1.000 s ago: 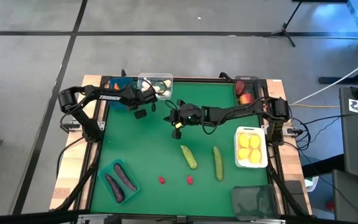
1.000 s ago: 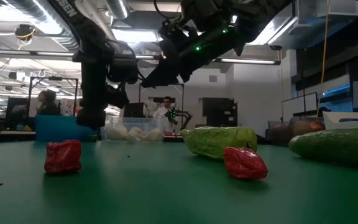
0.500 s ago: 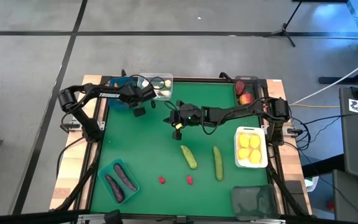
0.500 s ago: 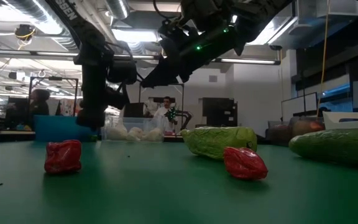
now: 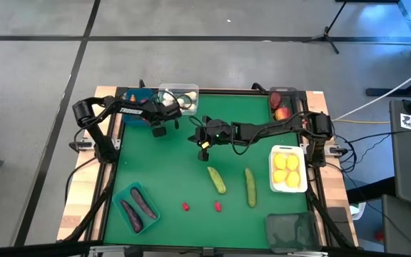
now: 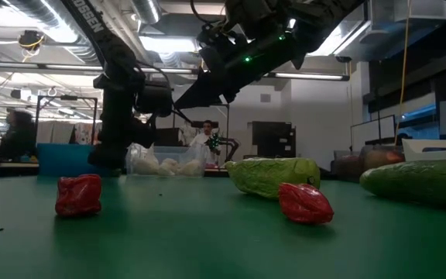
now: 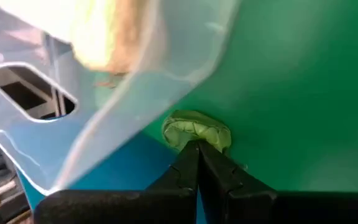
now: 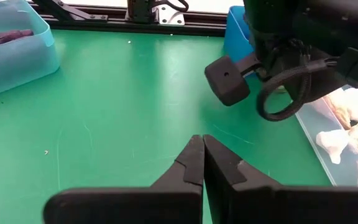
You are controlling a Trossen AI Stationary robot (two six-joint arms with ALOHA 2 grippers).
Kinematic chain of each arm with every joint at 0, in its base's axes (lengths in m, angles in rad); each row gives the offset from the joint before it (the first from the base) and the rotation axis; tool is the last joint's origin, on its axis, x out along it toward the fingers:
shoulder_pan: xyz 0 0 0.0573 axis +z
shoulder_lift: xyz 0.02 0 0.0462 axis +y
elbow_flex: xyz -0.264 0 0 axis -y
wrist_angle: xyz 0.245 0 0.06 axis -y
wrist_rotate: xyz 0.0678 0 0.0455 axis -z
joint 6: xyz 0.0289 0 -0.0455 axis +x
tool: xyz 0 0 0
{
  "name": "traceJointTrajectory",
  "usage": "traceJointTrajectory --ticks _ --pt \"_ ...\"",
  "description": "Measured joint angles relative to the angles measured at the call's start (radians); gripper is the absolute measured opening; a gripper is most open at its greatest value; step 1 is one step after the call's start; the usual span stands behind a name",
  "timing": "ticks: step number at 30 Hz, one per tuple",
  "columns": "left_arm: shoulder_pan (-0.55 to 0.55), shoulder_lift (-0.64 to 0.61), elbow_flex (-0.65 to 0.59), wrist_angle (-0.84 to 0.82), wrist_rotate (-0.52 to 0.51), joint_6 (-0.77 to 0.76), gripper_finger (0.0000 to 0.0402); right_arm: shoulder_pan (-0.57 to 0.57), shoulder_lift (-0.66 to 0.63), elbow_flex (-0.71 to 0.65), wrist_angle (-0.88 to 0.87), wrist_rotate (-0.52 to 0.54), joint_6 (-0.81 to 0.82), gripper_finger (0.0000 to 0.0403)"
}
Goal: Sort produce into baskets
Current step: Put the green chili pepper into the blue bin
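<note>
Green matting covers the worktable, with baskets set around its edges. Sorting is judged roughly half complete. Already placed: yellow lemons in the white basket at the right edge, red apples in a dark basket at the far right corner, white garlic in the clear basket at the far edge, and purple eggplants in the teal basket at the near left corner. A second dark basket at the near right corner appears empty. Left loose on the matting are two green cucumbers, lying near each other at centre right, and two small red items, probably peppers, nearer the front edge. The left gripper sits low beside the clear and blue baskets, fingers clenched together; its wrist view shows a small crumpled green item at its fingertips, and whether this is pinched cannot be told. The right gripper hangs above mid-table, fingers closed on nothing.
</note>
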Motion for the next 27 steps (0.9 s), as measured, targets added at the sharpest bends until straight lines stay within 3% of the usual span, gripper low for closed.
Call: traceJointTrajectory --ticks 11,18,20,27 --pt "-0.145 -0.006 0.029 -0.168 0.128 -0.230 0.0000 0.001 0.000 0.000 0.000 -0.025 0.000 0.0001" --pt "-0.331 -0.011 0.113 -0.208 0.319 -0.344 0.0000 0.001 -0.001 0.000 -0.001 -0.028 0.001 0.0001" --pt "-0.385 -0.027 0.131 -0.206 0.360 -0.372 0.0000 0.001 -0.009 -0.001 -0.014 -0.065 0.003 0.0001" --pt "-0.503 -0.206 0.143 -0.206 0.339 -0.442 0.0001 0.001 -0.120 0.000 -0.128 -0.222 0.004 0.0001"
